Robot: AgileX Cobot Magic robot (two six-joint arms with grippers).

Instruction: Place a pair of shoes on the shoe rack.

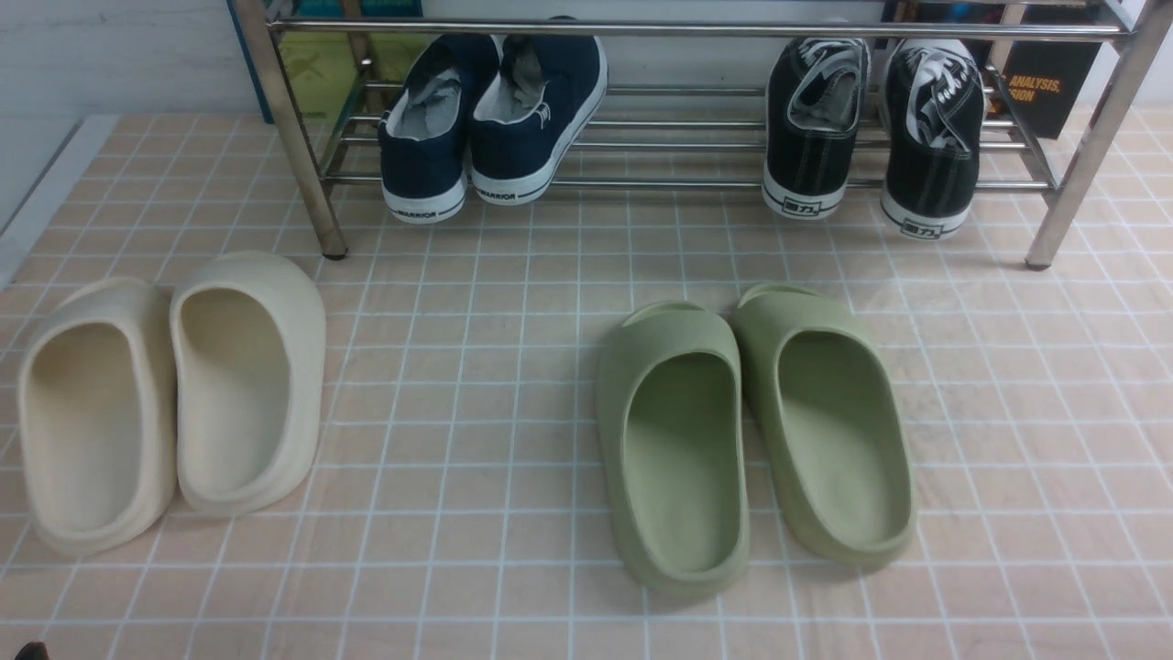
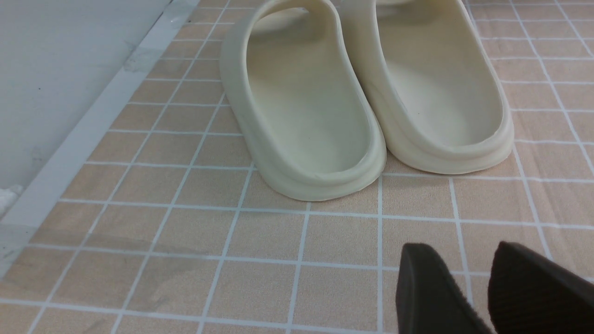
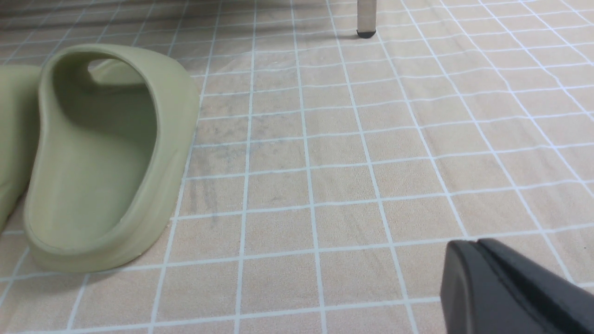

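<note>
Black sneakers (image 1: 871,128) sit on the shoe rack's (image 1: 696,183) lower rails at its right end, heels overhanging the front rail, so a nudge could tip them off. Left tool (image 2: 482,290) empty, fingers apart, low near the cream slippers (image 2: 366,93). Right tool (image 3: 482,269) pressed together, empty, beside the green slippers (image 1: 751,440). Risk: either arm swinging could knock a slipper or rack leg.

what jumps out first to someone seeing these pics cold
Two pairs of foam slippers fill the tiled floor: the cream slippers at front left, the olive green slippers right of centre. Behind them, the chrome shoe rack holds the navy sneakers on its left and the black canvas sneakers on its right, heels facing out.
</note>
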